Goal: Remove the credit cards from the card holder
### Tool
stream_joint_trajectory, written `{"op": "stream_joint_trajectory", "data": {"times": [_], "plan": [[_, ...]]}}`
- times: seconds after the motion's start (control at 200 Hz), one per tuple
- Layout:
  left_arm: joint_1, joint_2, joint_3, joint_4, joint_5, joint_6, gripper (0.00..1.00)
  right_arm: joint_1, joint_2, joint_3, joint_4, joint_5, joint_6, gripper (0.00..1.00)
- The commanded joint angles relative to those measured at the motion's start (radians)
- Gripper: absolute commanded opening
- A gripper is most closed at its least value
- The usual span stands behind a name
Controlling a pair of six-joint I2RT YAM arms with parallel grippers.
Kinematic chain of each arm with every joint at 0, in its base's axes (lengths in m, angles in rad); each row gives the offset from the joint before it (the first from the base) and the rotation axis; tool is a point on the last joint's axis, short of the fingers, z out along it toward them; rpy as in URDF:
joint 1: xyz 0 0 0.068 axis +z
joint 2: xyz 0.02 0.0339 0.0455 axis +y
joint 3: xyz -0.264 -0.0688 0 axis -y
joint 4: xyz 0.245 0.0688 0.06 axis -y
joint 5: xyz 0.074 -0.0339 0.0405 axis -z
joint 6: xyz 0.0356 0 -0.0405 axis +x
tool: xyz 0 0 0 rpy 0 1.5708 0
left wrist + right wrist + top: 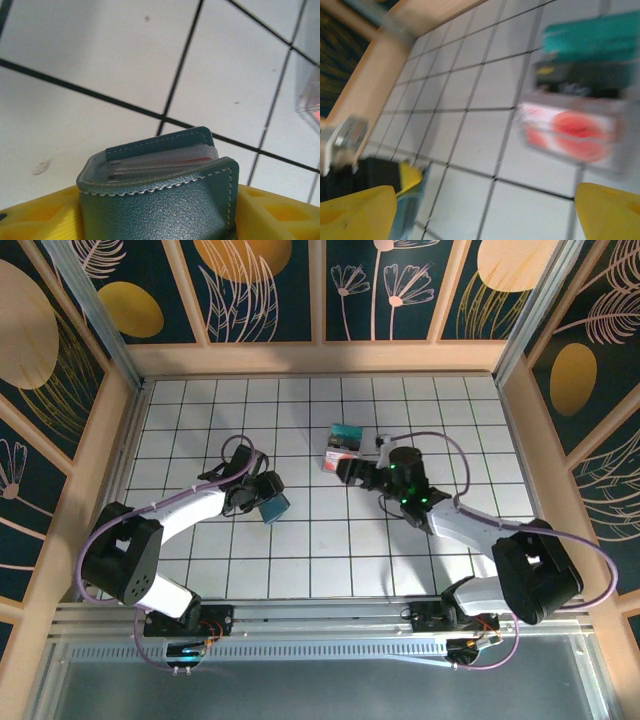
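White tiled table point(200, 560) with black grid lines was boxed in by wood-framed dark floral panels point(262, 285). The right wrist view was motion-blurred, so print could not be read. The card holder point(277, 508), teal grained leather with white stitching, was clamped by the left gripper point(268, 500); thin card edges point(160, 162) were seen inside its fold. A clear plastic box, teal and whitish with a red blotch, stood right of and beyond the holder. The right gripper point(350, 476) was held right of the holder, fingers apart.

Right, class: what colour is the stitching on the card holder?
White; the card holder itself is teal. Clearest in the left wrist view.
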Motion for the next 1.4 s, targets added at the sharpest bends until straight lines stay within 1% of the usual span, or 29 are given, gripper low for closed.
{"op": "stream_joint_trajectory", "data": {"times": [0.0,0.1,0.225,0.39,0.55,0.711,0.921,1.081,1.121,1.261,1.316,1.346,1.396], "plan": [[0.003,-0.026,0.050,0.059,0.054,-0.002,0.65,0.090,0.036,0.023,0.090,-0.061,0.032,0.90],[0.003,-0.033,0.057,0.080,0.074,-0.006,0.65,0.138,0.068,0.031,0.113,-0.063,0.040,0.88],[0.003,-0.047,0.064,0.106,0.105,-0.013,0.65,0.175,0.122,0.053,0.145,-0.085,0.058,0.82],[0.001,-0.064,0.066,0.115,0.118,-0.011,0.65,0.216,0.187,0.106,0.157,-0.075,0.056,0.78],[-0.007,-0.066,0.060,0.125,0.134,-0.014,0.65,0.222,0.248,0.156,0.176,-0.079,0.057,0.72],[-0.012,-0.065,0.059,0.140,0.138,-0.018,0.65,0.228,0.308,0.193,0.186,-0.096,0.061,0.69],[-0.017,-0.063,0.064,0.159,0.141,-0.024,0.65,0.232,0.346,0.211,0.189,-0.101,0.062,0.62],[-0.023,-0.049,0.071,0.165,0.149,-0.028,0.66,0.235,0.371,0.229,0.194,-0.103,0.064,0.61],[-0.025,-0.046,0.071,0.165,0.149,-0.028,0.66,0.236,0.379,0.233,0.197,-0.103,0.066,0.59],[-0.026,-0.046,0.072,0.166,0.152,-0.034,0.66,0.235,0.404,0.242,0.220,-0.115,0.086,0.43],[-0.026,-0.050,0.071,0.172,0.152,-0.034,0.67,0.233,0.411,0.242,0.234,-0.125,0.097,0.35],[-0.026,-0.052,0.071,0.175,0.151,-0.035,0.68,0.232,0.411,0.241,0.240,-0.129,0.103,0.27],[-0.027,-0.056,0.074,0.181,0.150,-0.034,0.69,0.229,0.412,0.235,0.252,-0.133,0.112,0.18]]}}
